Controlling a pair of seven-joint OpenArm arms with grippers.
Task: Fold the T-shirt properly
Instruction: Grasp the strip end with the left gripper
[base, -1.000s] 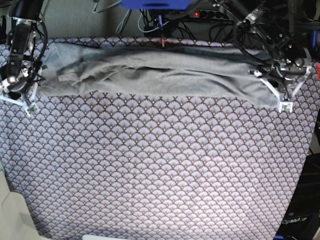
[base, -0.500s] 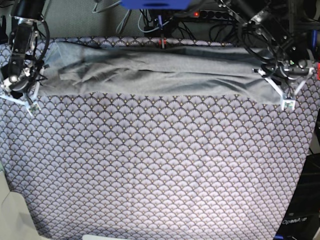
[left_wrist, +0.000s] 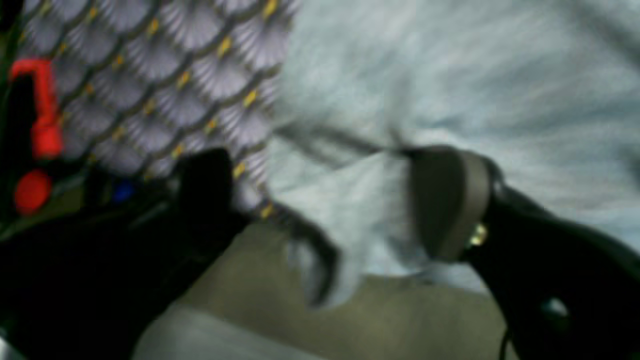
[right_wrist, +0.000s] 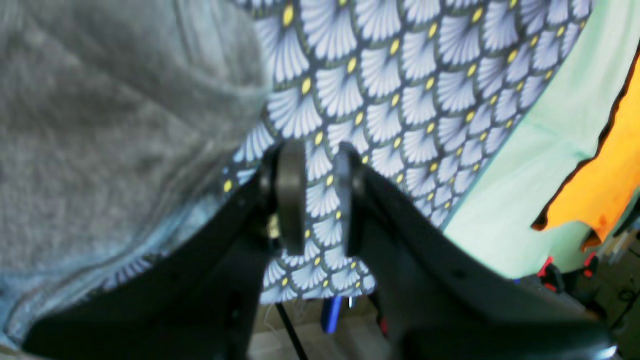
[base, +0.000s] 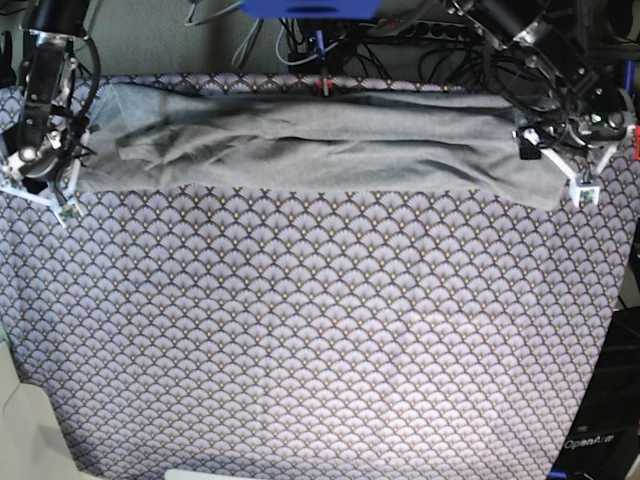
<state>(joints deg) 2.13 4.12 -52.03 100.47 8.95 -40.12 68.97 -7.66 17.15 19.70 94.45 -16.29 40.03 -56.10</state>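
The shirt (base: 330, 150) lies in a long band across the far side of the cloth (base: 320, 340), w/ its ends near both arms. It looks folded over on itself already (some lumps and creases near one end).

The left gripper (left_wrist: 320, 200) is spread wide. One corner of the shirt hangs between its fingers (left_wrist: 445, 200), but nothing pinches it. The view is blurry, so I can't tell if the cloth brushes a pad.

The right gripper (right_wrist: 315, 200) has its fingers close together, w/ a thin gap. Only the patterned cloth shows through that gap. The shirt's edge sits just beside it, so it holds nothing.

The shirt is soft, light and floppy. It will sag and bunch if you lift it by one spot. It won't break or slip much. Best to grab it by two corners, one per arm, e.g. the ends of the long near edge, and pull it flat first.
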